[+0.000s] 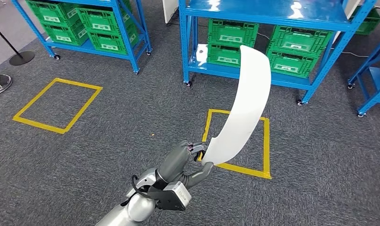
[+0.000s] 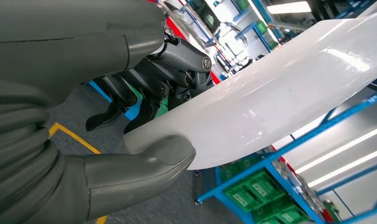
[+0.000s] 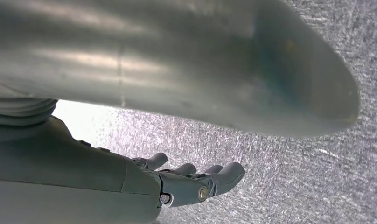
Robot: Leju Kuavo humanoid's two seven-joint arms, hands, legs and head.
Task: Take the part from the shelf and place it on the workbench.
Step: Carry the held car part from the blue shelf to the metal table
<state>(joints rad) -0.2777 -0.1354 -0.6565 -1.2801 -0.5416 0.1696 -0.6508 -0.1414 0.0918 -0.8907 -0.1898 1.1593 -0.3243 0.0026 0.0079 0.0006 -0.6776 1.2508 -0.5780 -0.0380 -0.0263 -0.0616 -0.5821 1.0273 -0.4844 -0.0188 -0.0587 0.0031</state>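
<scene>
A long, curved white panel (image 1: 242, 106) is held aloft in the centre of the head view, rising from the lower middle of the frame towards the upper middle. Its lower end is pinched by the left hand (image 1: 186, 157): in the left wrist view the thick grey thumb (image 2: 165, 154) is pressed against the near face of the panel (image 2: 280, 93), and the darker fingers (image 2: 149, 95) are closed on the far face. The right hand (image 3: 186, 179) is seen over grey carpet (image 3: 317, 177) with its fingers loosely spread and nothing held.

The panel is judged to be thin, light and fairly stiff, with a glossy surface that is likely to be slippery. As it is gripped at one end only, the long free end may be expected to swing and lever against the pinch; a hold nearer the middle, or support from the second hand, would probably be steadier.

Blue shelf racks (image 1: 268, 14) holding green crates (image 1: 298, 44) are seen along the top of the frame, just behind the panel's upper tip, and could be struck by it on turning. Yellow tape squares (image 1: 56, 104) are marked on the carpet at left and centre. A stanchion base (image 1: 21, 58) stands at upper left. No bench is seen.
</scene>
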